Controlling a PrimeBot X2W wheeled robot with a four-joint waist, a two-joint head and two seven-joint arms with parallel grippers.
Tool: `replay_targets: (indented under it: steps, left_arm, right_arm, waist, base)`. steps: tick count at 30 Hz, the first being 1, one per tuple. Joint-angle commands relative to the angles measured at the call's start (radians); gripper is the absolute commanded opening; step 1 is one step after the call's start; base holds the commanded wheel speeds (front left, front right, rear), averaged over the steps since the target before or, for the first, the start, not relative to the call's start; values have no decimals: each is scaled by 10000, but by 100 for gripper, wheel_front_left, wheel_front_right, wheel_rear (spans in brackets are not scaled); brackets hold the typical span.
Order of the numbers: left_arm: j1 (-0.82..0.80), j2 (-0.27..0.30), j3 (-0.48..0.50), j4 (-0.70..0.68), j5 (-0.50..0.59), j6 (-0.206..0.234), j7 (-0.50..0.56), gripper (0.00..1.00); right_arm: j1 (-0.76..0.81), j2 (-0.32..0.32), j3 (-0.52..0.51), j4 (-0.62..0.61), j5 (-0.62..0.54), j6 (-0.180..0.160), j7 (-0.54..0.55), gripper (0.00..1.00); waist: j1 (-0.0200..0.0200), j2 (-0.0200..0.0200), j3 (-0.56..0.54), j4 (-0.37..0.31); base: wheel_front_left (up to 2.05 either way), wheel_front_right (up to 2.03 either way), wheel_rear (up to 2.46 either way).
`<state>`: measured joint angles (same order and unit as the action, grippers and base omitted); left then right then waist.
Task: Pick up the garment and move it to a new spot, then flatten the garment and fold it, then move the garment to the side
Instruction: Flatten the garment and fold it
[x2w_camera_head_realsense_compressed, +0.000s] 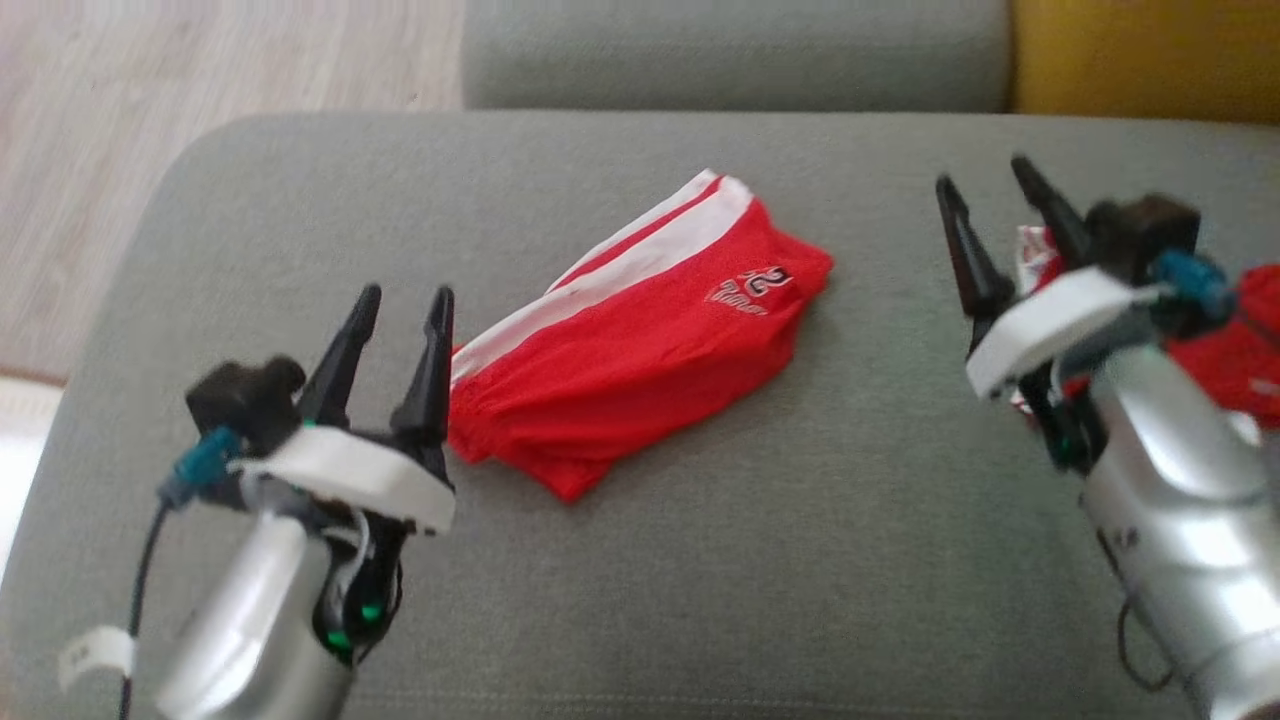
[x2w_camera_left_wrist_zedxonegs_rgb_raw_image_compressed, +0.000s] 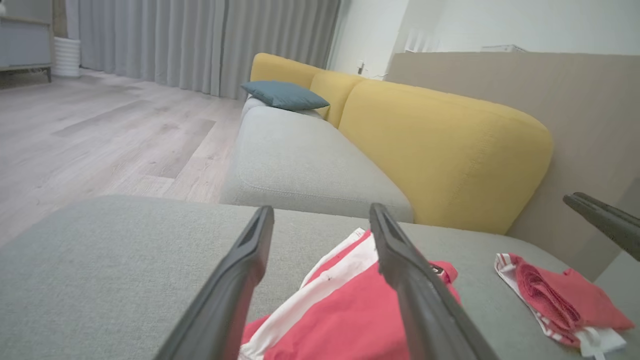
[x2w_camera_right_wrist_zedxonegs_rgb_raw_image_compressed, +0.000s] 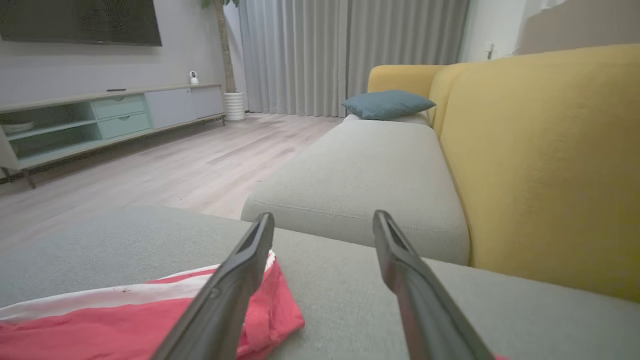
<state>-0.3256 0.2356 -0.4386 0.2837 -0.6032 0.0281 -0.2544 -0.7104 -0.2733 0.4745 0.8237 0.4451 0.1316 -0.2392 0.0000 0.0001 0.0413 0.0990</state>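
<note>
The garment (x2w_camera_head_realsense_compressed: 640, 340), red shorts with white side stripes and a small printed logo, lies folded in the middle of the grey sofa seat (x2w_camera_head_realsense_compressed: 800, 560). My left gripper (x2w_camera_head_realsense_compressed: 405, 300) hovers just left of its near end, open and holding nothing. In the left wrist view the garment (x2w_camera_left_wrist_zedxonegs_rgb_raw_image_compressed: 340, 320) lies low beneath the spread fingers of the left gripper (x2w_camera_left_wrist_zedxonegs_rgb_raw_image_compressed: 321, 210). My right gripper (x2w_camera_head_realsense_compressed: 982, 178) stands open well to the right of the garment, apart from it. The right wrist view has the garment (x2w_camera_right_wrist_zedxonegs_rgb_raw_image_compressed: 125, 320) at the lower left, beside the open right gripper (x2w_camera_right_wrist_zedxonegs_rgb_raw_image_compressed: 324, 216).
A second red and white cloth (x2w_camera_head_realsense_compressed: 1230, 350) lies at the seat's right edge, partly behind my right arm, and shows crumpled in the left wrist view (x2w_camera_left_wrist_zedxonegs_rgb_raw_image_compressed: 560, 300). Yellow backrests (x2w_camera_left_wrist_zedxonegs_rgb_raw_image_compressed: 440, 150) rise beyond. Another grey seat (x2w_camera_right_wrist_zedxonegs_rgb_raw_image_compressed: 360, 180) with a blue cushion (x2w_camera_right_wrist_zedxonegs_rgb_raw_image_compressed: 387, 104) continues ahead. Wooden floor (x2w_camera_head_realsense_compressed: 200, 120) lies left.
</note>
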Motion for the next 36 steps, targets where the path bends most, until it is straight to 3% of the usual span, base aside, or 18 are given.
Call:
replay_targets:
  steps: [1, 12, 19, 24, 29, 33, 36]
  left_arm:
    - [-146, 57, 546, -459, 379, 115, -73, 100]
    - [1755, -1136, 1859, -964, 1664, -281, -74, 100]
    - [2283, -1518, 2559, -1050, 2373, -636, -74, 100]
    - [2223, -1697, 2654, -877, 2684, -968, -74, 100]
    - [2027, -1779, 2607, -654, 2812, -1189, -74, 100]
    - [1903, -1822, 2589, -433, 2583, -1318, -74, 100]
    - [1708, -1838, 2525, -355, 2548, -1382, -74, 100]
  right_arm:
    - [296, 151, -265, -552, -203, -9, -144, 100]
    - [3785, 1345, -3035, -3030, -1944, -9, 108, 100]
    - [4942, 1858, -3651, -4380, -2550, -9, 737, 100]
    - [5362, 2076, -3808, -5103, -2572, -9, 1363, 100]
    - [5226, 2213, -4172, -5243, -1168, -9, 2433, 100]
    - [4644, 2226, -4545, -4667, 1494, -9, 3324, 100]
    - [4000, 2228, -4877, -3875, 2540, -9, 3884, 100]
  waist:
    - [0, -1, -334, -344]
    - [0, -1, -755, -828]
    - [0, -1, -740, -864]
    - [0, -1, -546, -519]
    - [0, -1, -49, 122]
    - [0, -1, 333, 766]
    - [0, -1, 577, 1322]
  base:
    - [0, 0, 0]
    - [0, 0, 0]
    - [0, 0, 0]
    - [0, 0, 0]
    - [0, 0, 0]
    - [0, 0, 0]
    - [0, 0, 0]
